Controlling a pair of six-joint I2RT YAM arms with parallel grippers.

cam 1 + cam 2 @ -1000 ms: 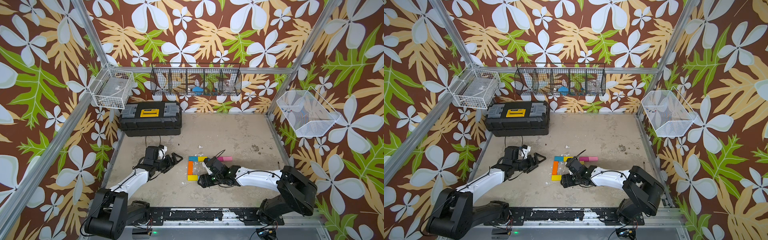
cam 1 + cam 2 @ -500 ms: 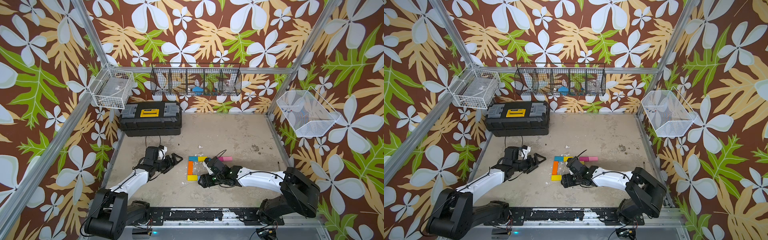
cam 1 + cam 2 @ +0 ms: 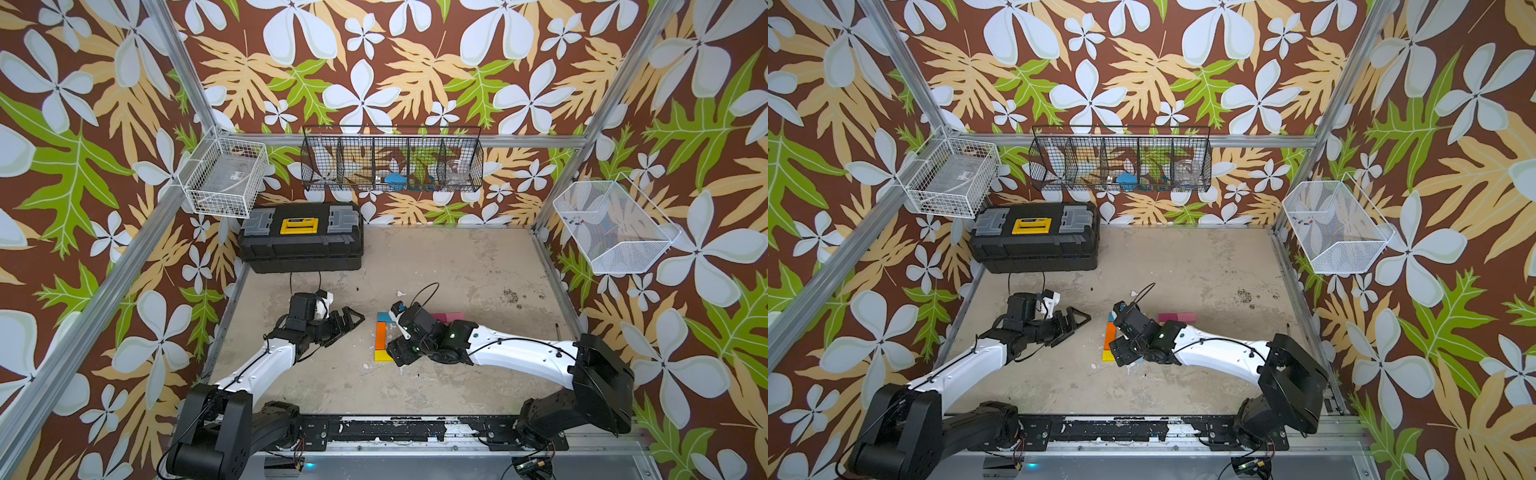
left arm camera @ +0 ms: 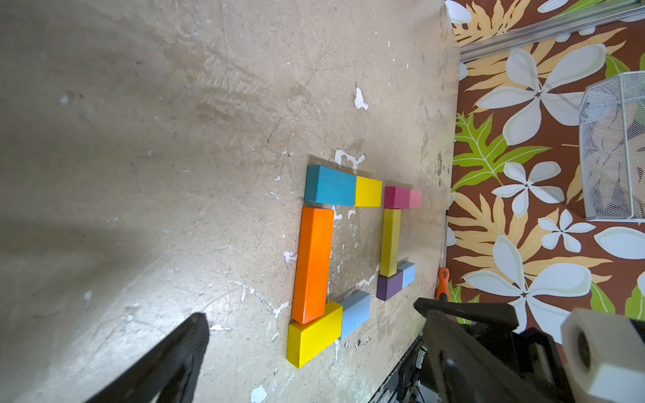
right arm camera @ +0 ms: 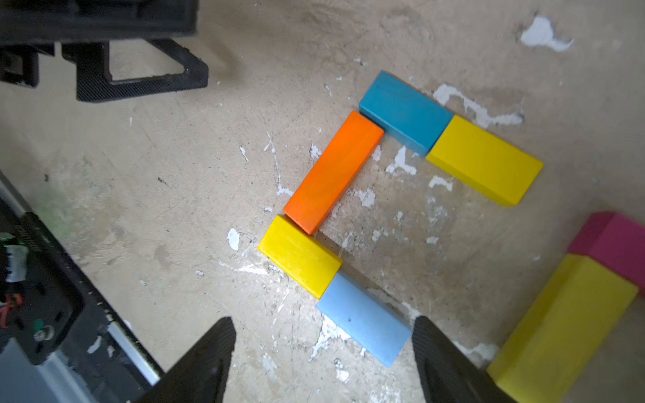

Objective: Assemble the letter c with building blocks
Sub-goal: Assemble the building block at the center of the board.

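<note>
The nearer right jaws, wide open and empty, flank the light-blue rectangular matte block (image 5: 363, 317), long axis 9-to-3 o'clock; left jaws open.

I can read no text, number or brand anywhere around me. The yellow handle plate (image 3: 299, 225) on the lid of the black toolbox (image 3: 301, 251) carries a small dark mark in both top views, but it is too small to make out. The pale sheet (image 3: 955, 176) lying in the white wire basket (image 3: 934, 203) shows a short dark strip, also too small and blurred to read.
</note>
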